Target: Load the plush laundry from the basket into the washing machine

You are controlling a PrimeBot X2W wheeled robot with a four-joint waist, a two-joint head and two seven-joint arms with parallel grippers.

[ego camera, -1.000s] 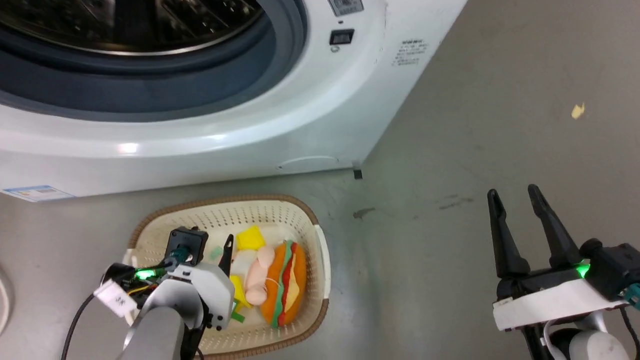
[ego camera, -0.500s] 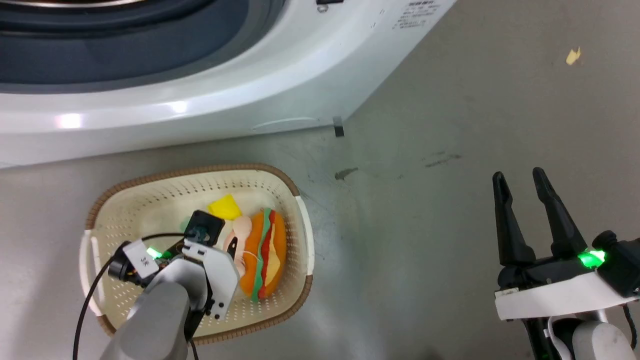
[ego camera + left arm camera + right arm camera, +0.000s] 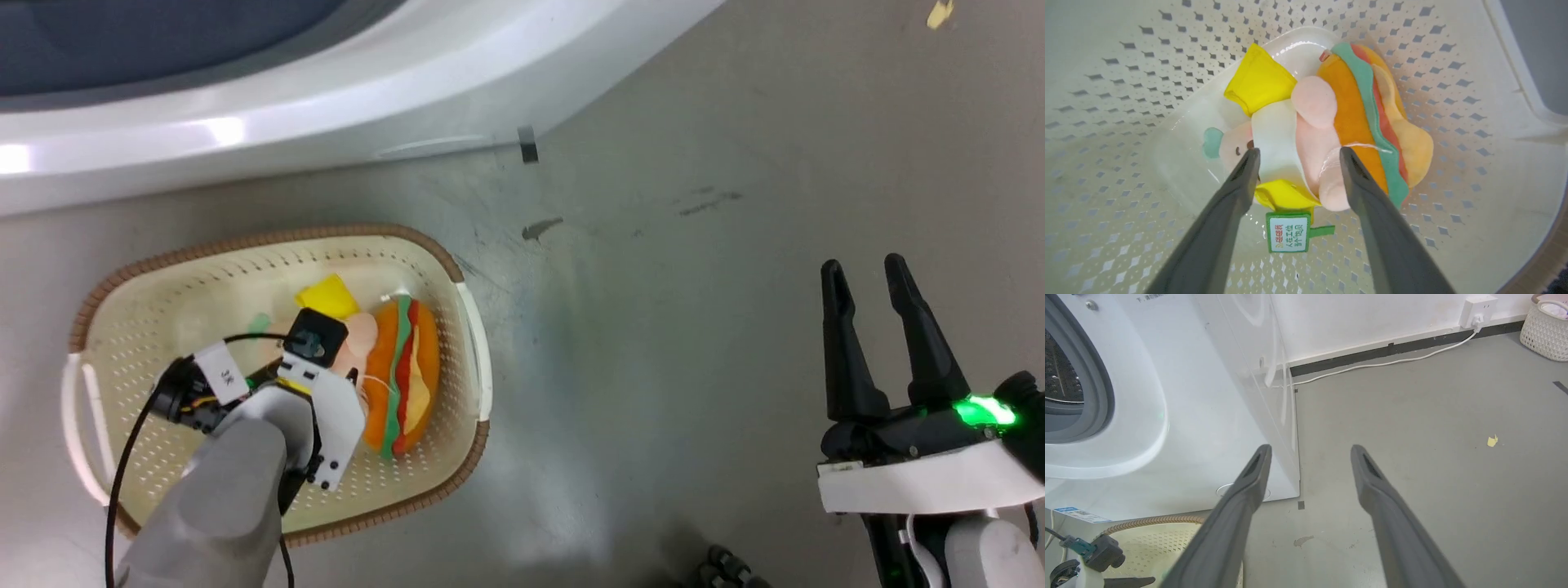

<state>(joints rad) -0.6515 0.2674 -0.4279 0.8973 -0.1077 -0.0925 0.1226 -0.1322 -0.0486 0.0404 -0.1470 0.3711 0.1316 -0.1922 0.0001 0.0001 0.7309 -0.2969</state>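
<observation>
Plush laundry (image 3: 1310, 134) sits in the basket (image 3: 245, 241) on the floor, near side of the washing machine (image 3: 326, 106). Soft, light, squashy stuff, so it shouldn't slip. Your left gripper (image 3: 1299, 152) is spread wide, fingers either side of the pink plush animal (image 3: 1274, 134), with the burger plush (image 3: 1355, 110) touching its right. I'd pinch the body's middle. The green tag (image 3: 1288, 237) has Chinese writing, but I can't read it properly. The right gripper (image 3: 864, 263) is open and empty, well off to the right.
</observation>
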